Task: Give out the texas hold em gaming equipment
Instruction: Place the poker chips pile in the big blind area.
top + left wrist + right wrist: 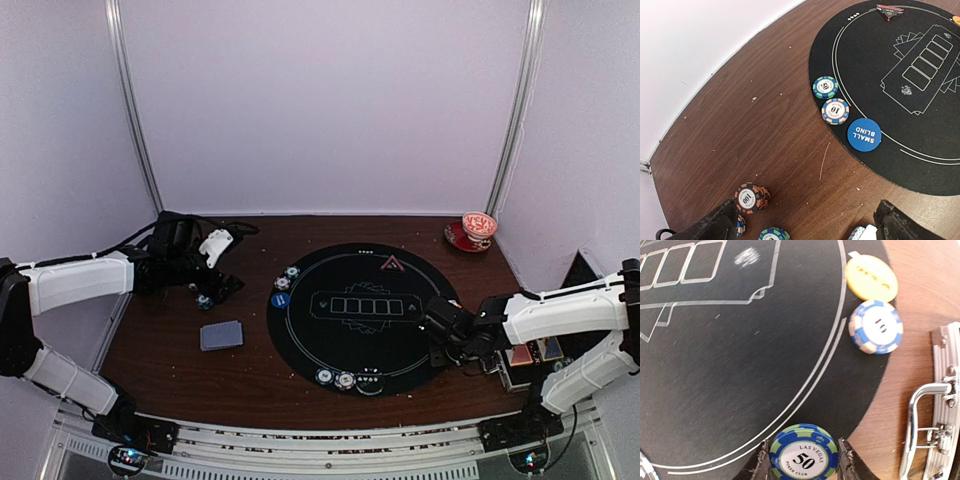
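Brown wooden table (170, 360) with a smooth round black mat (310, 340), plain white walls (320, 100) around. The right gripper (802, 461) pinches a round stripy blue-green chip (801, 449); the left gripper (807, 225) gapes wide, empty.

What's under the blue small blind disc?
The blue disc lies flat on the black mat, just inside its edge. The patch directly beneath it is covered.

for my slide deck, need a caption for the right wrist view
Right gripper grips a 50 chip at the mat edge, near a 10 chip and orange disc.
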Tool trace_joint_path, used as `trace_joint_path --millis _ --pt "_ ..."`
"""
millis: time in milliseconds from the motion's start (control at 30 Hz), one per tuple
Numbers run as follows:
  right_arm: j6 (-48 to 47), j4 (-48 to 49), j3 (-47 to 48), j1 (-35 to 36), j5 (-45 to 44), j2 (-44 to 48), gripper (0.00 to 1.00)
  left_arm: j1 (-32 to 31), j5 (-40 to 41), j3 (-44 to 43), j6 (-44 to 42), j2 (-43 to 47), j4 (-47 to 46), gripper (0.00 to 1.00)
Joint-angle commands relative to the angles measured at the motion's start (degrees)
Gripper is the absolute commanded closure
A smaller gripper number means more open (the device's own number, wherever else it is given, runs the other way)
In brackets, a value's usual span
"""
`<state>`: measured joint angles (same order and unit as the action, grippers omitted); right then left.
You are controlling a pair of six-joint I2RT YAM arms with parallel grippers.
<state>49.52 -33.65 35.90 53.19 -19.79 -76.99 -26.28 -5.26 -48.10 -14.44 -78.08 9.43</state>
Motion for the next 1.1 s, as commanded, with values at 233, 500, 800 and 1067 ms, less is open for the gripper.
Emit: trace_joint_path --millis 233,500,800,1067 --pt "-3.3 1.9 -1.4 -7.3 -2.3 1.5 0.66 0.5 -0.7 0.7 0.6 1.1 -2.6 0.02" --pt "-5.5 3.5 -0.7 -10.3 -1.8 -0.2 0.66 0.6 -0.6 0.7 0.6 1.1 -2.7 0.02" --pt "-7.0 5.5 -0.8 -12.4 -1.7 -1.5 0.66 0.5 -0.6 0.9 0.6 1.3 -2.8 0.02" --pt "-8.2 7.1 -0.5 -13.7 -1.3 -3.2 0.66 0.6 -0.5 0.9 0.5 1.3 -2.8 0.02"
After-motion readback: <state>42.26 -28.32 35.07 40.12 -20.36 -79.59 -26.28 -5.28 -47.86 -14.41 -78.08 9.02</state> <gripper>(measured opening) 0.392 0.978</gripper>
